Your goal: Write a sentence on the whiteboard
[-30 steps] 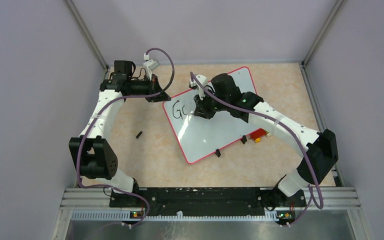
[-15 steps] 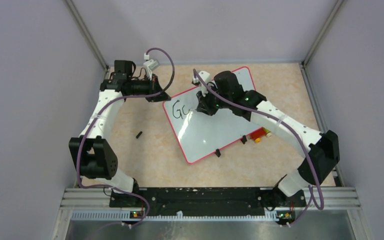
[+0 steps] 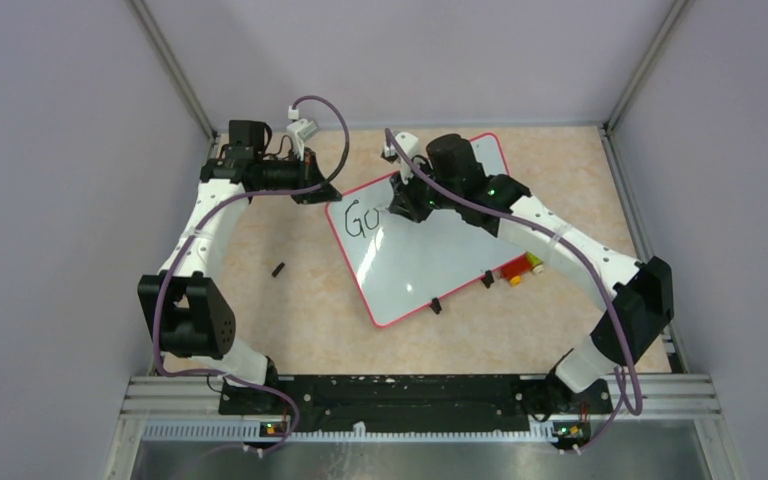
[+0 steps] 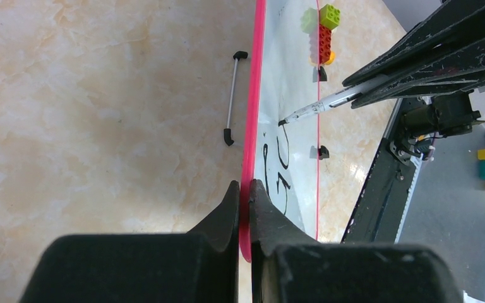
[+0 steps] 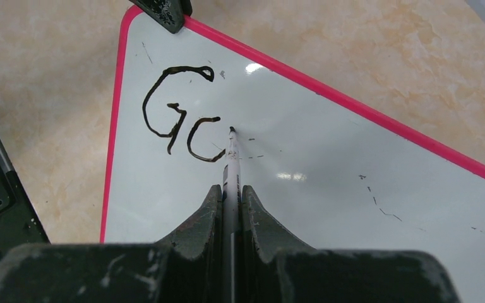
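- Our right tool (image 5: 230,196) is clamped tight on a thin white marker (image 5: 232,158), which sticks out forward between the two jaws
- The marker's black tip sits at the surface of the whiteboard (image 5: 353,189), just right of the last stroke
- The lettering (image 5: 180,120) is a black G with an open curve beside it, in the board's far left corner
- Our left tool (image 4: 244,189) is closed on the red frame near that same corner, one jaw on each side of the edge
- The whiteboard stands at a slant on the bench (image 3: 300,310), turned at an angle, right of the middle, with its black feet (image 3: 436,305) along the near long edge
- Stacked coloured blocks (image 3: 520,268) sit just beside the board's near right edge, and a small black piece (image 3: 278,269) lies well to the left of the board
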Tool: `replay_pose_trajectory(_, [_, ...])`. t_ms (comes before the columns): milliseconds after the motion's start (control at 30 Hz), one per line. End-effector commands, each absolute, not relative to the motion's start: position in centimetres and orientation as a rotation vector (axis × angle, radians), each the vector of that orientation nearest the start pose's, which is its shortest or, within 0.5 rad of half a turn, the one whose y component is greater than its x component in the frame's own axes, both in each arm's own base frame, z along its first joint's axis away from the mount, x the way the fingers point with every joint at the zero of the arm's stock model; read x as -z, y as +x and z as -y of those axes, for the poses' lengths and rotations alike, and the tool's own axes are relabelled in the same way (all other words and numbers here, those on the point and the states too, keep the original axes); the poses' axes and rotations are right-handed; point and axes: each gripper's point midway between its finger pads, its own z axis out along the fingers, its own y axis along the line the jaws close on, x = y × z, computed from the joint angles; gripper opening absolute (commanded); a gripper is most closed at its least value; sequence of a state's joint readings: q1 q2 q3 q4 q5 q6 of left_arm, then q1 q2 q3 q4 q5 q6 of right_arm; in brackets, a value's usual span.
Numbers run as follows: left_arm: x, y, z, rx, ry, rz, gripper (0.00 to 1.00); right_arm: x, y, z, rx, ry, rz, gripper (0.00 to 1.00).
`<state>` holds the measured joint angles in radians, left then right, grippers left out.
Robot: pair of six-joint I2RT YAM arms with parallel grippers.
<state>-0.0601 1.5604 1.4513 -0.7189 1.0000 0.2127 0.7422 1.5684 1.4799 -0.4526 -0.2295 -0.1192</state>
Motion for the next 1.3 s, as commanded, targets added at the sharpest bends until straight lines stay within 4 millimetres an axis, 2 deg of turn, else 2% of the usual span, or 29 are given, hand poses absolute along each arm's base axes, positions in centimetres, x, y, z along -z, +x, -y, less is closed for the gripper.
replay_pose_trajectory(0, [-26.1,34.1,17.6,1.126,0.779,-2.008,0.0,-26.8,32.3,-34.9,-0.614,-1.01,-1.845,0.0])
replay_pose_trajectory(500, [-26.2,34.0,17.5,1.121,0.778,-2.009,0.0,-26.8,30.7,-35.7,-0.652,-1.051,-1.837,0.0])
replay_pose_trajectory(600, [-26.1,34.0,17.5,1.118,0.778,-2.011,0.0,-27.6,30.5,-35.2,-0.644,-1.045,-1.826,0.0])
replay_pose_trajectory(733, [-26.3,34.0,17.5,1.116,0.777,-2.009,0.0,-29.6,30.7,-33.6,-0.642,-1.011,-1.8,0.0])
replay_pose_trajectory(833, [-26.4,34.0,17.5,1.114,0.78,-2.005,0.0,-30.2,30.7,-32.5,-0.646,-0.986,-1.801,0.0])
replay_pose_trajectory(1033, [-26.3,34.0,17.5,1.117,0.778,-2.007,0.0,-28.9,31.4,-31.0,-0.612,-0.963,-1.839,0.0])
replay_pose_trajectory(1267, [-26.2,34.0,17.5,1.116,0.777,-2.009,0.0,-27.8,31.6,-31.2,-0.615,-0.98,-1.86,0.0])
